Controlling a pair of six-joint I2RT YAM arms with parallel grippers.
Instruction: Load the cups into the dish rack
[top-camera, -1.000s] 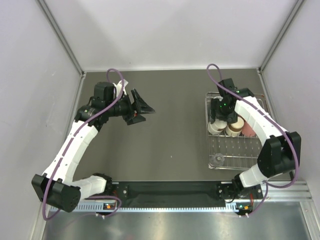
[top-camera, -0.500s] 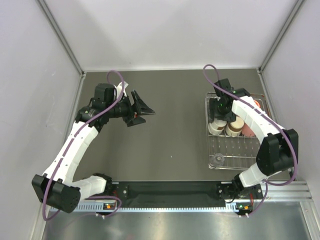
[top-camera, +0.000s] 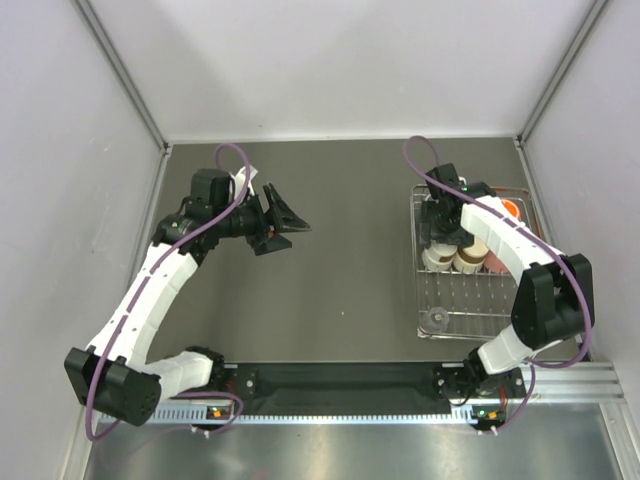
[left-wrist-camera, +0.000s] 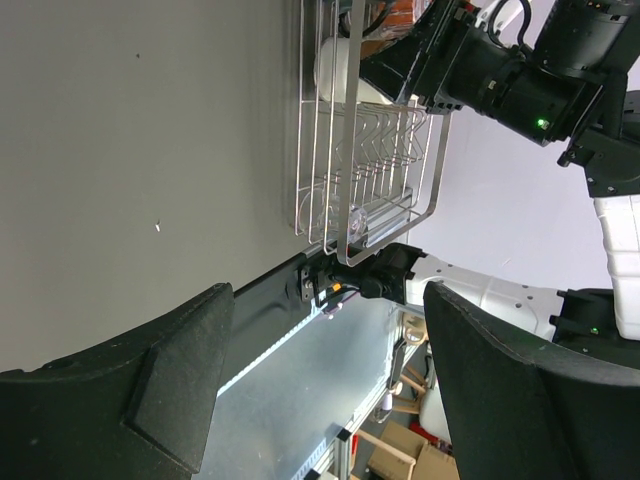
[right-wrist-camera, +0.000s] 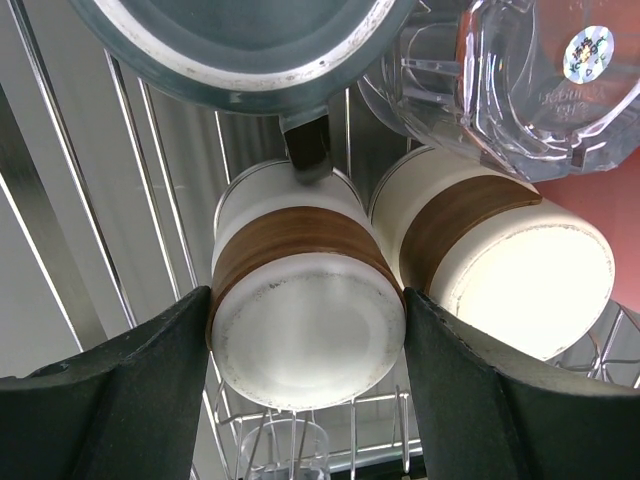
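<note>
1. Top view: the left gripper (top-camera: 290, 226) hangs above the bare table (top-camera: 350, 290). Its fingers are spread apart with nothing between them. It is well apart from the dish rack (top-camera: 419, 300), which stands on the table's right side.
2. Same view: the right gripper (top-camera: 441, 232) is down inside the rack's far half, at a row of cups standing upside down. From left to right these are a white cup with a brown band (top-camera: 437, 258), a second banded cup (top-camera: 466, 260) and a pink cup (top-camera: 496, 262). An orange cup (top-camera: 510, 207) sits by the rack's far right corner, and a small clear cup (top-camera: 435, 320) near its front left corner.
3. Left wrist view: the two dark fingers (left-wrist-camera: 170, 390) stand wide apart and hold nothing. The rack shows far off beyond them, with the right arm reaching into it.
4. Right wrist view: the white cup with a brown band fills the gap between the fingers (right-wrist-camera: 110, 400), which press on both its sides. The second banded cup touches it on the right. A dark cup (right-wrist-camera: 240, 40) and a large clear cup (right-wrist-camera: 520, 80) lie beyond them, over the rack's wires.
</note>
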